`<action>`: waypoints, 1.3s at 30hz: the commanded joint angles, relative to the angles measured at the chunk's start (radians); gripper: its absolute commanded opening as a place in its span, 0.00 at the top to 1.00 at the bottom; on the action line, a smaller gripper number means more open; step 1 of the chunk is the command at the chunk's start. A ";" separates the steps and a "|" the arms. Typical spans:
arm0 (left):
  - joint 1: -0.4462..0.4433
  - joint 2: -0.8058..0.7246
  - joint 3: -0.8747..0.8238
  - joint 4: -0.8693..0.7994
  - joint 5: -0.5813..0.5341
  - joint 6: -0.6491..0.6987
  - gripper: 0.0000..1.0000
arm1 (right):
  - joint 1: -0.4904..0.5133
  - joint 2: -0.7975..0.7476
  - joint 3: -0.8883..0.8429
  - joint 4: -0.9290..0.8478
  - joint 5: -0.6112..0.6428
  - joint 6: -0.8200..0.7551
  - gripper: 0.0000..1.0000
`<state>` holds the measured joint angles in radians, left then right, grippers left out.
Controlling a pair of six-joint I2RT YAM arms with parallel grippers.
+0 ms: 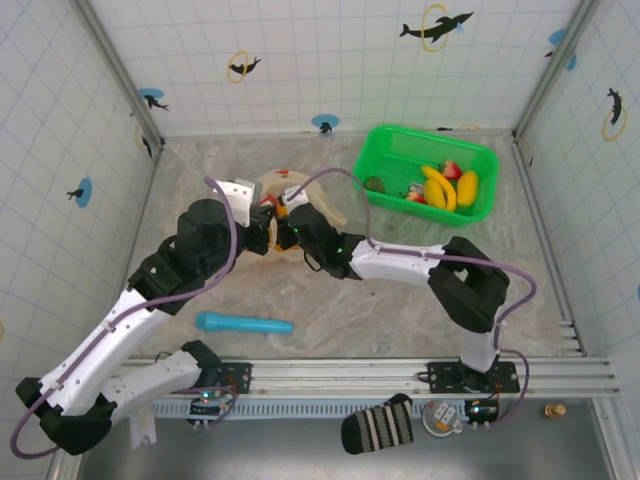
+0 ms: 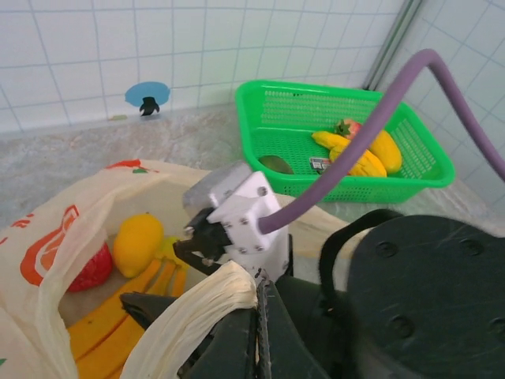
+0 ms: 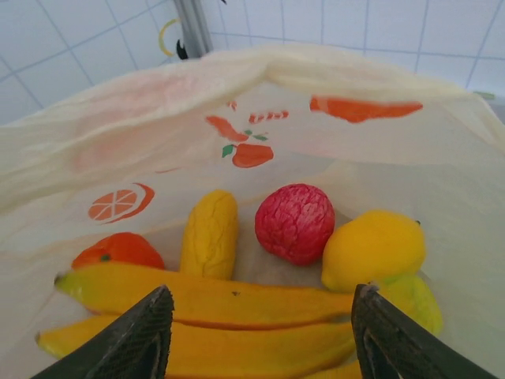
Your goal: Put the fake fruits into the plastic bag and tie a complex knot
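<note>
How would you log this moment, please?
left hand: shut on cream plastic bag handle | right hand: open in bag over yellow plastic bananas | green plastic basket: holds fruit

Counting inside the plastic bag (image 3: pixel 371 170) now: three bananas (image 3: pixel 205 298); one lemon (image 3: pixel 372 249); one red berry (image 3: pixel 296 223); one orange-red fruit (image 3: pixel 118 249); one ridged yellow fruit (image 3: pixel 209 233).

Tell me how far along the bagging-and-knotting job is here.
Done: bananas, a lemon and a red berry lie in the plastic bag. In hand: the left tool is shut on a twisted bag handle, while the right tool stands open over the bagged pieces. Left: the remaining fruit sits in the green basket, and the bag mouth is open with no knot tied.
</note>
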<state>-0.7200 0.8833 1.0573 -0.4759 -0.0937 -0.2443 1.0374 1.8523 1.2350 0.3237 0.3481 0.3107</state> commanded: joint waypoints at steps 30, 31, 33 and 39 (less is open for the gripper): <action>-0.006 -0.008 -0.045 0.036 0.063 -0.016 1.00 | -0.809 -0.326 -0.098 -0.505 -0.298 0.049 0.38; -0.006 -0.007 -0.043 0.033 0.062 -0.017 1.00 | -0.822 -0.261 -0.040 -0.547 -0.226 0.032 0.37; -0.006 -0.004 -0.041 0.030 0.066 -0.016 1.00 | -0.851 -0.147 0.079 -0.640 -0.141 0.005 0.34; -0.006 0.011 -0.043 0.019 0.065 0.001 1.00 | -0.871 0.095 0.297 -0.695 0.043 -0.139 0.24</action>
<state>-0.7200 0.8833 1.0092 -0.4553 -0.0368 -0.2440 0.1699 1.8862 1.4315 -0.2981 0.2462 0.2668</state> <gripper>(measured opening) 0.051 0.748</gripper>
